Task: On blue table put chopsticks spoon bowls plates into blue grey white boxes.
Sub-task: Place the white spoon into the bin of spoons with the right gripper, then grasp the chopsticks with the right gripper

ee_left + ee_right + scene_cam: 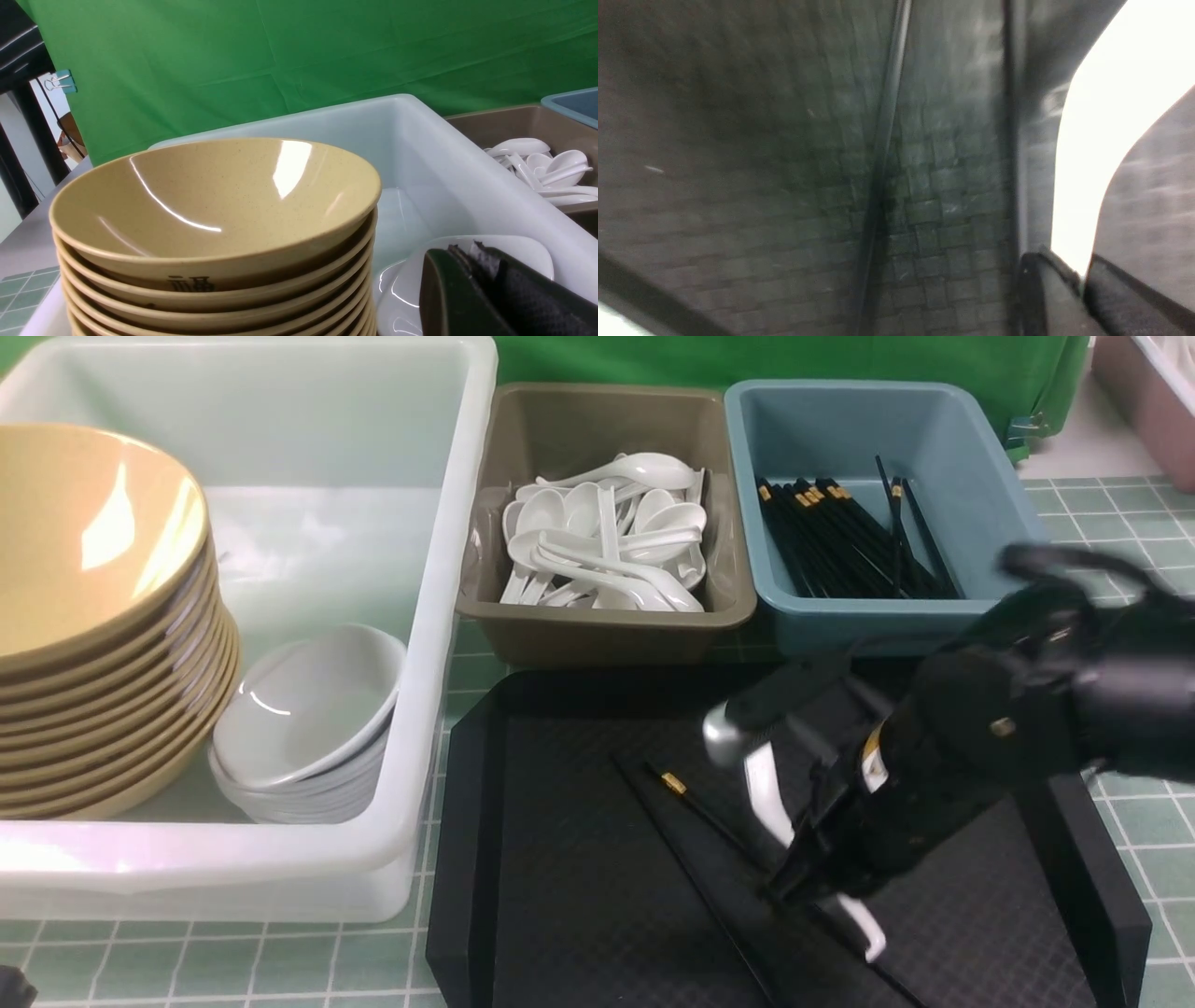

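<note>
Chopstick [695, 803], slender and black, lies on diamond-textured tray [579, 868].

Front view: elevated, looking forward and down. Left wrist view: close on the tan bowl stack [215, 210], shared with front. Right wrist view: close above the black tray [784, 140].

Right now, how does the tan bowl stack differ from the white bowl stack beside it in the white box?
Colour: the tan bowl stack is yellowish tan, while the white bowl stack is plain white.
Size: the tan bowls are clearly wider than the white ones.
Height: the tan stack holds more bowls and rises higher than the white stack.
Shared: both are nested stacks sitting side by side inside the white box.
</note>
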`<move>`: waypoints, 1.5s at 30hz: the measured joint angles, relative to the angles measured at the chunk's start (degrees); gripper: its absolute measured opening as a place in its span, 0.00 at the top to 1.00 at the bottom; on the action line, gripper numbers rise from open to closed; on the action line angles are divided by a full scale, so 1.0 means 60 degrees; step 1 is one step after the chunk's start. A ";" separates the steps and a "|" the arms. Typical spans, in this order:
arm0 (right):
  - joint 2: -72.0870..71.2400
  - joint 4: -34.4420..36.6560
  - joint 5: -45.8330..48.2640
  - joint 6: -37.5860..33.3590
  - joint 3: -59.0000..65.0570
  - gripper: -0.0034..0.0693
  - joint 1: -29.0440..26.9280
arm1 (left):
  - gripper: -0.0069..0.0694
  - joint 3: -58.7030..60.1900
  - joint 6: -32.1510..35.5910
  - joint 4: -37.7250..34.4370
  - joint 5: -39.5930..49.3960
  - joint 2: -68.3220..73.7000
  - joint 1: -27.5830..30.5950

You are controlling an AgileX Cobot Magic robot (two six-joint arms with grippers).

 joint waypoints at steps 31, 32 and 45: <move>0.3977 -0.0001 0.1773 -0.1663 -0.9326 0.59 -0.1384 | 0.91 0.0000 -0.0045 0.0000 0.0005 0.0000 0.0000; 0.3543 -0.0001 0.2151 -0.1735 -0.9300 0.59 -0.1372 | 0.91 0.0000 -0.0045 0.0000 0.0005 0.0000 0.0000; 0.0716 -0.0045 0.2477 -0.1728 -0.3224 0.59 -0.0779 | 0.91 0.0000 -0.0045 0.0000 -0.0097 0.0000 0.0000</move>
